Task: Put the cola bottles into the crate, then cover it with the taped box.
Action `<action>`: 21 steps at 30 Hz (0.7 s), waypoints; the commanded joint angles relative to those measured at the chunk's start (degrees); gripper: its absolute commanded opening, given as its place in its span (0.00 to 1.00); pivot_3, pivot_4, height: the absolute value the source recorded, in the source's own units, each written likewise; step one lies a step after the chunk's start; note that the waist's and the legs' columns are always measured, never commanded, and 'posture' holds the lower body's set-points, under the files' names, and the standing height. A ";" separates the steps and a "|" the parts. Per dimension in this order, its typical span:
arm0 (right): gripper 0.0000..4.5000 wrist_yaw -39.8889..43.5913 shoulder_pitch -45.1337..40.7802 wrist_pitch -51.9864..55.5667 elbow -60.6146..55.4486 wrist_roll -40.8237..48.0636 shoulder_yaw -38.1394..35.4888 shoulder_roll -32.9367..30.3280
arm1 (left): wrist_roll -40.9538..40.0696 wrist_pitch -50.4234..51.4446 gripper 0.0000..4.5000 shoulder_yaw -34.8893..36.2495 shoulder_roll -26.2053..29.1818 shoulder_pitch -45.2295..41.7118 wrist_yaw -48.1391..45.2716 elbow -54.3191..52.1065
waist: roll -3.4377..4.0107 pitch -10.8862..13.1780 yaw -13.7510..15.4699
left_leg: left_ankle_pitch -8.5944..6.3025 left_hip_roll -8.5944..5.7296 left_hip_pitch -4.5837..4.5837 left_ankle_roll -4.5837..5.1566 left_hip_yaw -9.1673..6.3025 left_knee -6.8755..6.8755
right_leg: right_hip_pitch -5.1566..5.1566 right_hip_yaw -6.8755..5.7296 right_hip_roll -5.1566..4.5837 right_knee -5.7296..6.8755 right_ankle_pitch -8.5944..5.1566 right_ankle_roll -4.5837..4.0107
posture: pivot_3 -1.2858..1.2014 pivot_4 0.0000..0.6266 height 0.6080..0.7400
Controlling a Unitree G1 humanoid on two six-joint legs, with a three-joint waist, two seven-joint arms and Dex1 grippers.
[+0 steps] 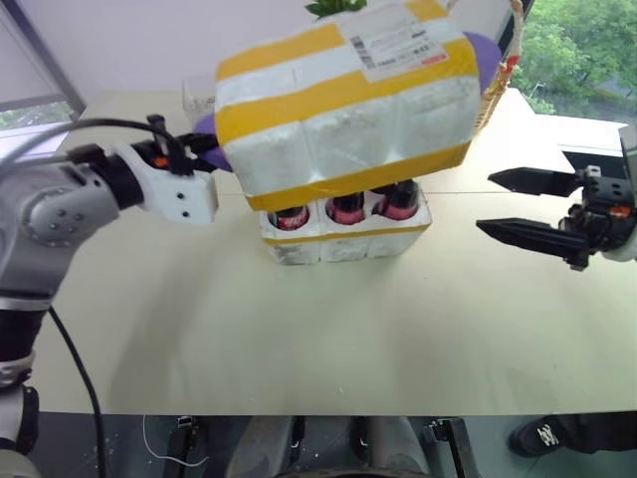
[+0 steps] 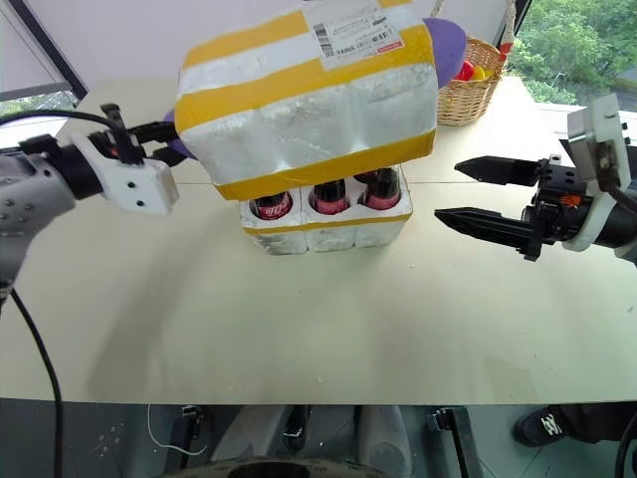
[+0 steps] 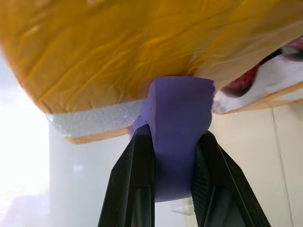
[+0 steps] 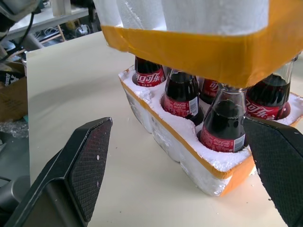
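- Left wrist view: left gripper (image 3: 173, 161) fingers clamp the purple foam handle (image 3: 177, 127) of the yellow-taped white foam box (image 1: 343, 100), at frame centre.
- The box is likely light, rigid and crushable; hold by the handle.
- Right gripper (image 2: 468, 194) at right of frame, fingers apart.
- Red-capped glass cola bottles (image 4: 182, 94) look fragile.

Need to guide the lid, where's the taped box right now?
In the head views, the taped box sits tilted over the cola bottles in the crate, mid-table, left gripper holding its purple handle.

A taped box (image 1: 343, 100), white foam banded in yellow with a shipping label (image 1: 394, 42) on top, hangs tilted over a crate (image 1: 343, 239) of cola bottles (image 1: 347, 208) on the pale worktop (image 1: 299, 329). The left end effector (image 1: 204, 147) meets the box's side at a purple handle (image 1: 206, 124); the right end effector (image 1: 510, 204), fingers spread, waits apart. A wicker basket (image 1: 495, 95) sits behind.
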 commanded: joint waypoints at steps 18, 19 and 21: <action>1.00 0.93 1.83 -2.53 0.35 -1.91 -2.21 -0.05 | -7.09 -7.58 0.99 11.55 5.08 16.93 -1.90 2.00 | 0.01 0.01 -0.07 | -0.02 0.02 -0.06 0.01 0.00 -0.02 | -0.10 0.01 0.00 0.00 0.00 0.00 | 0.52 0.24 0.94; 1.00 1.18 2.00 -2.79 0.74 -2.33 -2.11 -0.11 | -10.66 -6.86 0.99 12.95 5.10 18.99 -3.69 2.04 | 0.02 0.01 -0.09 | -0.02 0.03 -0.06 0.01 0.00 -0.02 | -0.10 0.01 0.00 0.00 0.00 0.00 | 0.52 0.24 0.94; 1.00 1.60 2.16 -3.32 1.49 -3.11 -1.77 -0.09 | -17.24 -2.90 0.99 15.15 4.75 22.06 -7.13 1.89 | 0.03 0.01 -0.08 | -0.02 0.03 -0.06 0.01 0.00 -0.02 | -0.10 0.01 -0.01 0.00 0.00 0.00 | 0.52 0.24 0.94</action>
